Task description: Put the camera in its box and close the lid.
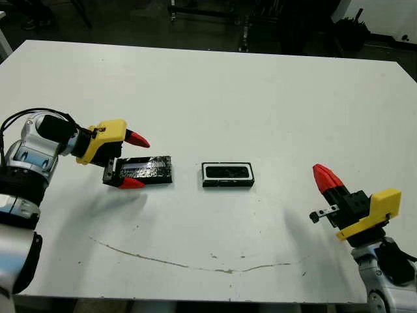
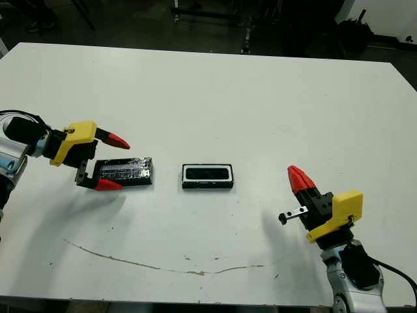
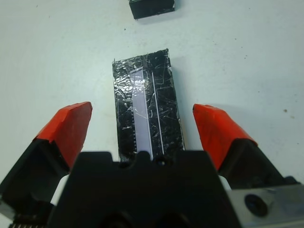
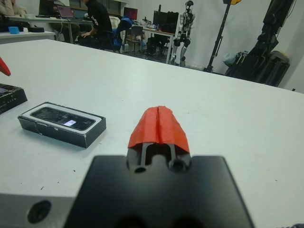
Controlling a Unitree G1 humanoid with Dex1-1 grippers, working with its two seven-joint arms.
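Leftmost on the white table, the left gripper with its yellow-and-black body is lowered at the near end of the flat black rectangular lid with silvery reflective wrap, its two red-tipped fingers spread wide, one on either side of the panel and touching neither long edge in the left wrist view. That lid lies flat, left of the table's middle and closer to the near edge than the far one.

Just beside it toward the centre, with a strip of bare table between them, sits the small shallow rectangular box with a black rim and white inside. Within it lies the slim glossy black camera, bar-shaped and resting flat inside the white surround, the box uncovered.

Well apart, toward the near right corner, the right gripper hovers above the table with its red fingertips pressed together and nothing between them, pointing toward the table's far side.

Beyond the table's far edge, a seated person at a desk shows in the right wrist view.
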